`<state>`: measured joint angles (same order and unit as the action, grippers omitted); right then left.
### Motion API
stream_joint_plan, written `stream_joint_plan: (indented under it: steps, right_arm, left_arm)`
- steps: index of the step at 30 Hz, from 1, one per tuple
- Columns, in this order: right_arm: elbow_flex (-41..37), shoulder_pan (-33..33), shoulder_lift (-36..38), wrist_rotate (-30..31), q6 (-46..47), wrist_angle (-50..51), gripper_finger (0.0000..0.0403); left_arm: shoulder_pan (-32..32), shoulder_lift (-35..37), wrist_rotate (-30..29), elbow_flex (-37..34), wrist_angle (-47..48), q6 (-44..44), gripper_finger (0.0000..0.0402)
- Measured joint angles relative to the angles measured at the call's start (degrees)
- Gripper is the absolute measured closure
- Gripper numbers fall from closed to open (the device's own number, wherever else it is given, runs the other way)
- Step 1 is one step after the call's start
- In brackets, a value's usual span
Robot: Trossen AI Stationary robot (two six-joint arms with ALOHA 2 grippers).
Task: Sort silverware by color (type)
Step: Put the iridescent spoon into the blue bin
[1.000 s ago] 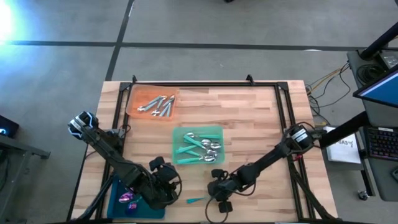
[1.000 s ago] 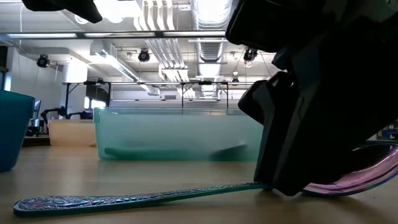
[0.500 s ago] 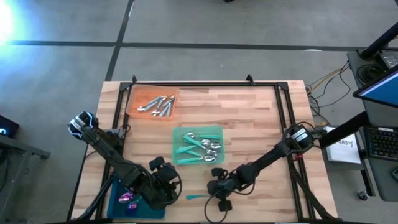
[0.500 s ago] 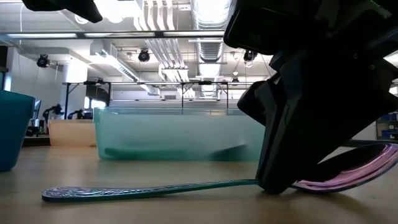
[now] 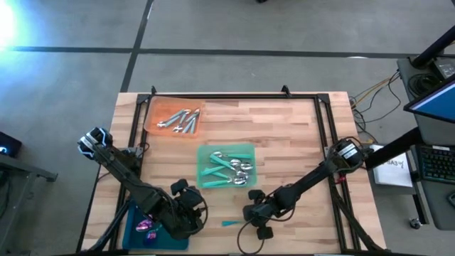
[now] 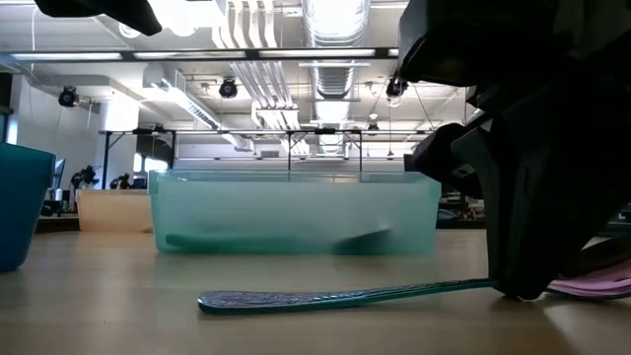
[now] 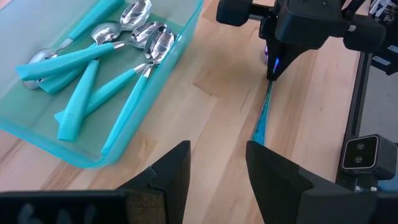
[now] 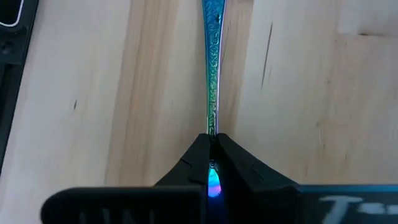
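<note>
Near the front edge of the wooden table, the right gripper pinches its jaws tight on a teal-handled spoon with an iridescent purple bowl; the spoon lies flat on the wood just beside the green tray of teal-handled silverware. The left gripper hovers close by with jaws narrowly parted, holding nothing; all-silver pieces lie in the orange tray farther back.

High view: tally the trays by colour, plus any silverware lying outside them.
Orange tray: 1
Green tray: 1
Blue tray: 1
Teal-handled spoon outside the trays, pinched by the right gripper: 1
Total: 4
</note>
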<state>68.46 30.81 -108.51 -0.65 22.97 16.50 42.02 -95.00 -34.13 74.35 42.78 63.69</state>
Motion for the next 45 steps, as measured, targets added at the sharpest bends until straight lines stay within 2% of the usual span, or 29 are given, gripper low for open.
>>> stream_joint_plan:
  steps: [14,23,26,30,36,41,45]
  right_arm:
    - [-0.74,0.30,-2.76,0.08,2.77,0.10,0.0376]
    - [-0.83,0.32,-2.78,-1.20,0.31,0.23,0.0316]
    - [-0.95,0.32,-2.78,-0.91,-0.04,0.31,0.0308]
    - [-1.13,0.32,-3.03,-0.82,-0.04,0.46,0.0326]
    - [-1.22,0.28,-6.47,-0.58,1.79,0.62,0.0386]
    - [-1.20,0.28,-8.63,-0.81,3.35,0.55,0.0391]
    - [-1.24,0.26,-6.65,-0.68,3.15,0.61,0.0392]
  left_arm:
    - [0.00,-0.11,0.02,0.00,0.02,0.01,0.0263]
    - [0.00,-0.12,0.02,0.00,0.04,0.01,0.0263]
    - [0.00,-0.13,0.02,0.00,0.05,0.01,0.0263]
    - [0.02,-0.13,0.02,0.00,0.05,-0.14,0.0263]
    - [0.02,-0.14,0.02,0.00,0.04,-0.16,0.0263]
    - [0.02,-0.19,0.02,0.00,-0.28,-0.16,0.0263]
    - [0.03,-0.33,0.02,0.00,-0.63,-0.16,0.0263]
